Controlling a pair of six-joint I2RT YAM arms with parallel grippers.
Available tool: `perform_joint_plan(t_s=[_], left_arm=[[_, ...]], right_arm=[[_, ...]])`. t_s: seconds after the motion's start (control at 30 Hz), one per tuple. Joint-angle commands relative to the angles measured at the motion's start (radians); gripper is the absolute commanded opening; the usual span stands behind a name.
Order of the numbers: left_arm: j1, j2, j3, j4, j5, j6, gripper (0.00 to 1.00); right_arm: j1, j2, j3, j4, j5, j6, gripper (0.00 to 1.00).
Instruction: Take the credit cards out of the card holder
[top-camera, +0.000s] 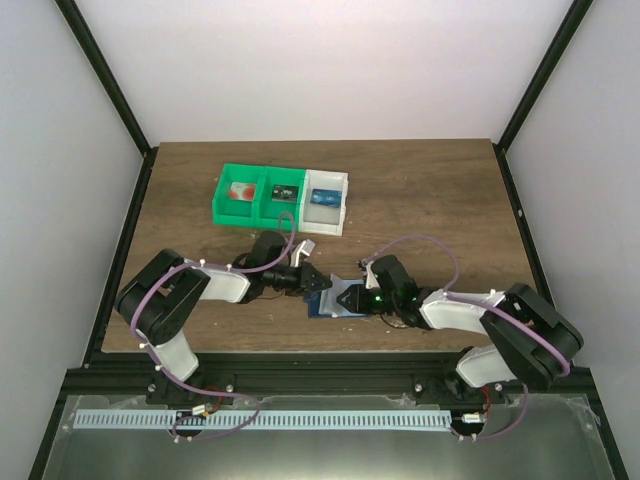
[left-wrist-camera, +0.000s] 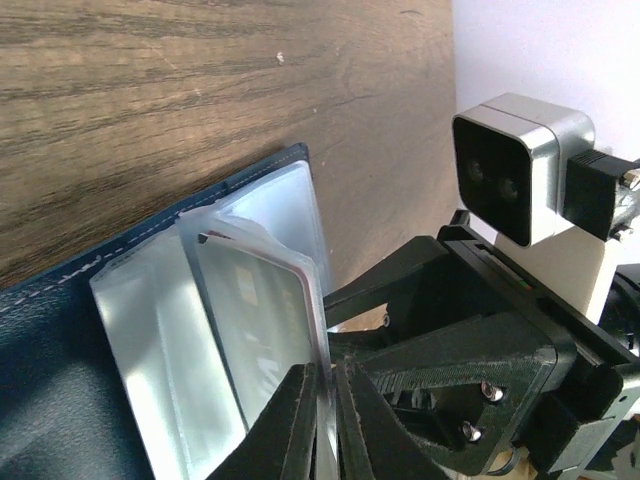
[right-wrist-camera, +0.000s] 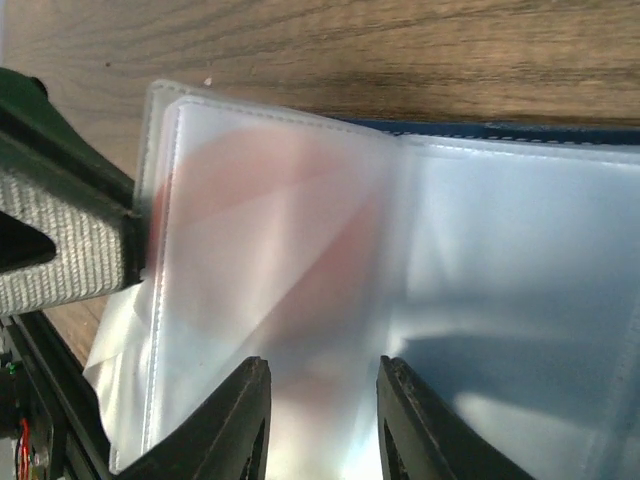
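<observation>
1. Top view: the card holder (top-camera: 325, 308) lies open on the table (top-camera: 420, 200), near its front edge.
2. Left wrist: the left gripper (left-wrist-camera: 322, 372) has its jaws clamped on the edge of the clear pocket (left-wrist-camera: 160, 340).
3. Right wrist only: a red-spotted credit card (right-wrist-camera: 260, 220) sits inside the pocket. The right gripper (right-wrist-camera: 322, 375) has its jaws apart.

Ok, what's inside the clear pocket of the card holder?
A card with a red round spot shows blurred through the clear pocket. The plastic hides its print and whether another card sits behind it.

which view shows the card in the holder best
Right wrist: the card and its red spot show large through the card holder. Left wrist shows it steeply slanted; top external, only the tiny holder.
</observation>
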Motion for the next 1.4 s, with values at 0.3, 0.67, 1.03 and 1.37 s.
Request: perform_joint_plan(t_s=[0.3,0.67,1.03,1.37], left_arm=[[0.001,-0.033,0.002,-0.042,-0.024,0.050,0.05],[0.016,-0.072,0.029,-0.167,-0.089,0.127,0.12],[0.025,-0.152,0.042,-0.251,-0.171,0.181,0.18],[0.027,-0.144,0.026,-0.212,-0.137,0.152,0.24]], right_arm=[[0.008,0.019,0.042,-0.043,0.044,-0.006,0.19],[0.007,0.010,0.026,-0.048,0.072,0.002,0.10],[0.007,0.032,0.033,-0.045,0.070,0.002,0.08],[0.008,-0.030,0.053,-0.035,0.002,0.012,0.20]])
